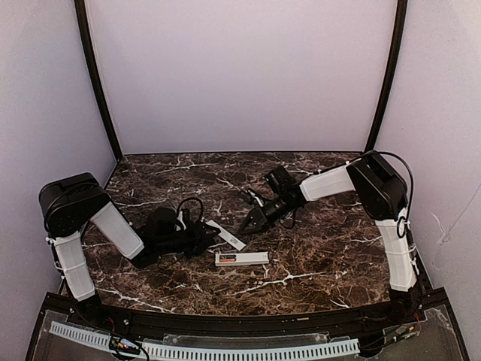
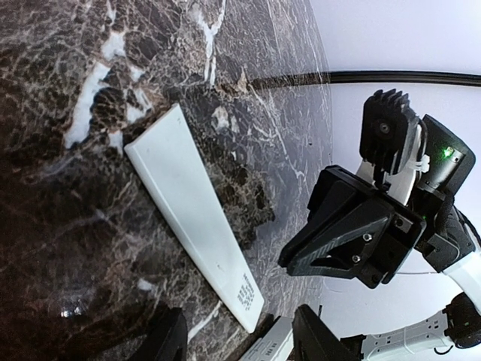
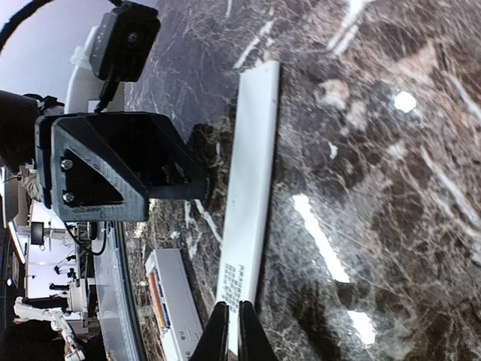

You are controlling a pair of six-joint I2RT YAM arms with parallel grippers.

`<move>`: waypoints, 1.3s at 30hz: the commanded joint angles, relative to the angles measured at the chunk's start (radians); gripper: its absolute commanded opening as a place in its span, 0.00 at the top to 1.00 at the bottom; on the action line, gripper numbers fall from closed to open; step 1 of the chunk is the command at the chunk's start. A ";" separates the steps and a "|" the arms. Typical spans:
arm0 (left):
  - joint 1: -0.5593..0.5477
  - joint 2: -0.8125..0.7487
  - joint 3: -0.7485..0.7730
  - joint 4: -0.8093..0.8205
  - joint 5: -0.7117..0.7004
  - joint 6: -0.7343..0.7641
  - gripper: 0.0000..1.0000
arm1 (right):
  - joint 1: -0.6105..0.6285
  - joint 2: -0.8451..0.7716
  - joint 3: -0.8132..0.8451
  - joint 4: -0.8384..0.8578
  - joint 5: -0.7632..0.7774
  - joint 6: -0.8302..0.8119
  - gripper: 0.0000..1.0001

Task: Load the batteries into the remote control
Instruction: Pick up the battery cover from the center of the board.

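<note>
2 arms (image 1: 331, 183): white links, black joints, looped black cables (image 1: 189, 203).

Robot lab test cell. Dark brown marble-pattern counter (image 1: 323, 263) is boxed in by plain pale lilac backdrop walls (image 1: 240, 75) with black corner posts (image 1: 96, 83). White-and-black left arm (image 1: 116, 229) and right arm (image 1: 327, 183) are bolted at its near edge. White slotted cable strip (image 1: 225, 350) runs along the front. The right wrist view catches a cluttered equipment room (image 3: 22, 248) beyond, too small to tell details.
</note>
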 commanded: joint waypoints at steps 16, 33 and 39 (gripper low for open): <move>-0.013 0.029 0.022 -0.089 -0.035 0.001 0.51 | 0.041 0.151 0.192 -0.036 -0.058 0.028 0.96; -0.019 0.089 0.096 -0.120 -0.043 -0.023 0.51 | 0.037 0.203 0.187 -0.089 0.004 -0.013 0.98; -0.024 0.136 0.116 -0.010 -0.033 -0.034 0.52 | 0.037 0.210 0.192 -0.101 0.012 -0.023 0.98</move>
